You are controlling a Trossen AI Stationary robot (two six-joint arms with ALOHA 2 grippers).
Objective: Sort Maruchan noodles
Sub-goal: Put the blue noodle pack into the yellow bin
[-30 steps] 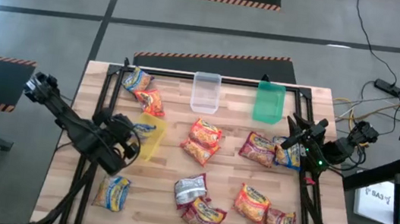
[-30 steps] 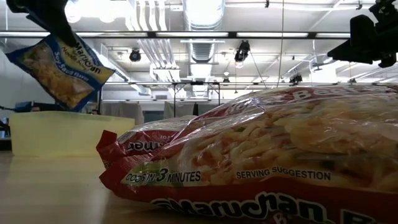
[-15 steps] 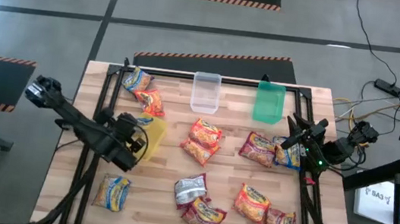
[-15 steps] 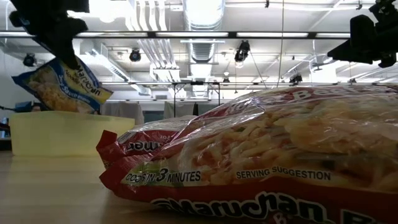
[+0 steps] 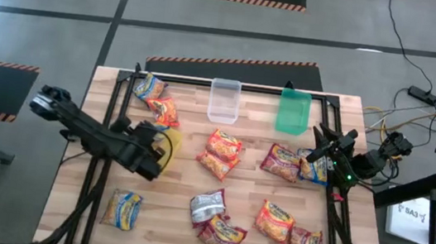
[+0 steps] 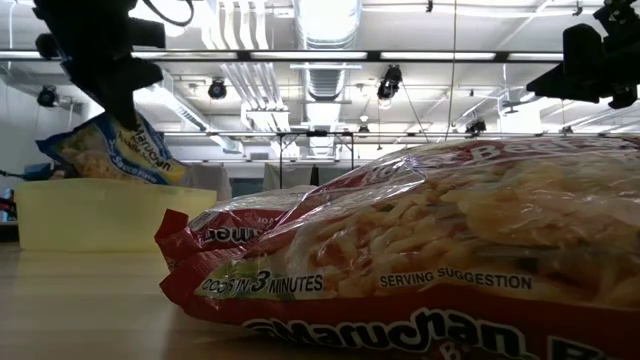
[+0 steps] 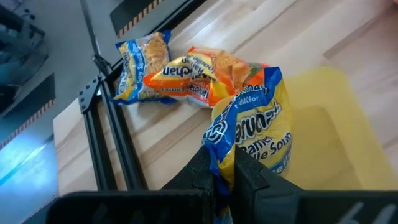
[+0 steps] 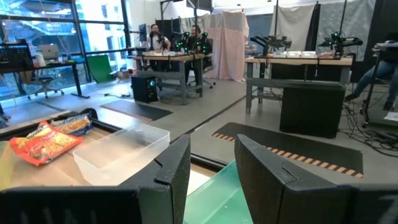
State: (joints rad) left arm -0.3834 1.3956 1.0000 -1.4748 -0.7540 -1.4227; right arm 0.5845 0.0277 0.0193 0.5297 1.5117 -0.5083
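**Left arm dangling a blue-and-yellow packet over the yellow tub**

From where I'm standing, the nearest packet [image 6: 420, 250] is filling the low view, reading "Maruchan", "cooks in 3 minutes" and "serving suggestion" across its red wrapper. The left gripper [image 7: 225, 177] is pinching a blue-and-yellow Maruchan packet [image 7: 252, 127] by its edge, fingers clamped tight on the plastic; "Maruchan" and what looks like "Ramen Noodle Soup" are showing on it. The left arm is reaching in from the table's left side, its wrist tilting down so the packet is hanging just above the yellow tub [image 5: 169, 145], its lower end about at the rim.

Beyond that packet, an orange packet [image 7: 199, 74] and another blue-and-yellow one [image 7: 143, 65] are lying touching near the table's far left corner. The right gripper [image 5: 325, 145] is waiting at the table's right edge beside the green tub [image 5: 292, 112], fingers parted and grasping nothing, with the clear tub [image 8: 121, 149] ahead of it. More packets are lying scattered across the wooden table [image 5: 173, 216].
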